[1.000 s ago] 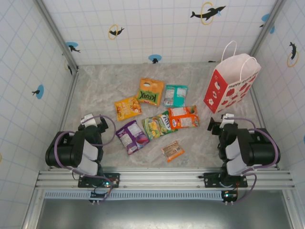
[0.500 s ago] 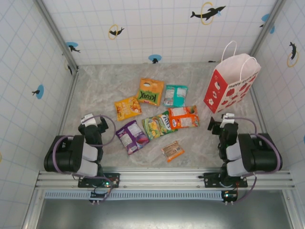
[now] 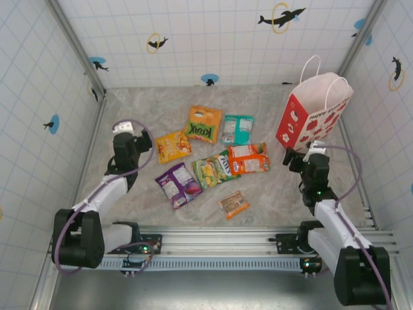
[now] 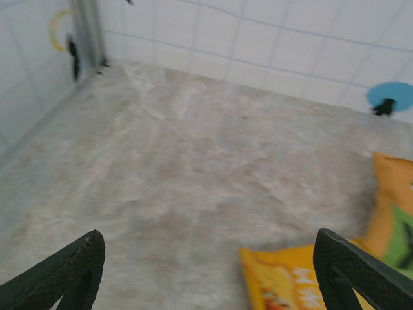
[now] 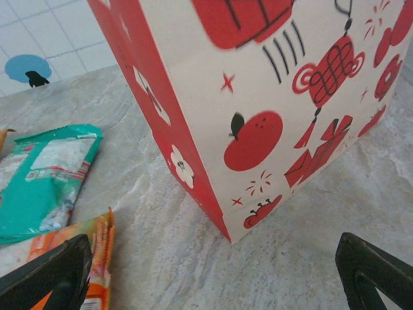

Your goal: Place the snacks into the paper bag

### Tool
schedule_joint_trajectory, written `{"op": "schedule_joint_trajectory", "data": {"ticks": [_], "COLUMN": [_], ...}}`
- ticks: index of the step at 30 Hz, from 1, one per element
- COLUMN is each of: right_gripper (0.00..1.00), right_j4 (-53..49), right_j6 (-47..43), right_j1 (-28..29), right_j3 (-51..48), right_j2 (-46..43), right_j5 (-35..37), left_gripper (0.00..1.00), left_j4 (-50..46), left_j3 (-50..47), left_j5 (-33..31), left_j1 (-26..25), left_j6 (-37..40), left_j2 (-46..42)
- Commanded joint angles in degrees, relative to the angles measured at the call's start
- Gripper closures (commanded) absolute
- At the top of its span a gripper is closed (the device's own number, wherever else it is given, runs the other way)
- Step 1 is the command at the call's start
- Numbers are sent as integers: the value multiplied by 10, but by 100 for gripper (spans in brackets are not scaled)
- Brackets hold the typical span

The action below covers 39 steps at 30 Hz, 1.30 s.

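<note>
We see both arms unfolded from tucked pose above bases, now stretched out over surface (image 3: pixel 139 110): approach begun, nothing lifted yet. Left tool (image 4: pixel 208 258) wide, nothing between fingers, near yellow-orange packet (image 3: pixel 173 146), not touching. Right tool (image 5: pixel 213 258) wide, empty, close before near corner of paper bag (image 3: pixel 313 116). Bag upright at far right of surface. Snacks (image 3: pixel 204 123), all seven, lie flat mid-surface, outside bag. We judge yellow-orange packet likeliest first pick.
</note>
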Motion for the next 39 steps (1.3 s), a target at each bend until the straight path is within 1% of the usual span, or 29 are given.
{"op": "schedule_joint_trajectory", "data": {"ticks": [1, 5, 8, 11, 13, 20, 24, 28, 31, 35, 39], "right_gripper": [1, 1, 1, 1, 1, 1, 1, 1, 1, 4, 7], "right_j4": [-211, -348, -436, -503, -526, -617, -634, -642, -617, -574, -566], "right_j6": [37, 26, 28, 36, 46, 52, 61, 75, 87, 109, 126], "right_j1": [6, 12, 17, 28, 38, 60, 65, 68, 67, 62, 50], "right_j3": [106, 237, 334, 428, 478, 664, 737, 809, 831, 845, 879], "right_j2": [-20, 1, 40, 87, 115, 224, 273, 321, 348, 389, 440], "right_j5": [2, -8, 2, 11, 10, -3, -11, 4, 20, 10, 14], "left_gripper": [16, 20, 21, 21, 20, 21, 20, 21, 21, 20, 20], "left_j4": [-165, -245, -299, -346, -367, -392, -395, -401, -404, -399, -394], "left_j3": [63, 145, 199, 236, 273, 306, 308, 319, 333, 341, 340], "left_j5": [52, 101, 129, 129, 129, 111, 108, 110, 115, 115, 113], "left_j1": [-28, -54, -72, -95, -105, -127, -130, -130, -130, -130, -130], "left_j6": [-18, -13, 6, 30, 40, 49, 49, 53, 55, 60, 66], "left_j2": [2, 27, 54, 78, 93, 118, 127, 150, 168, 176, 177]}}
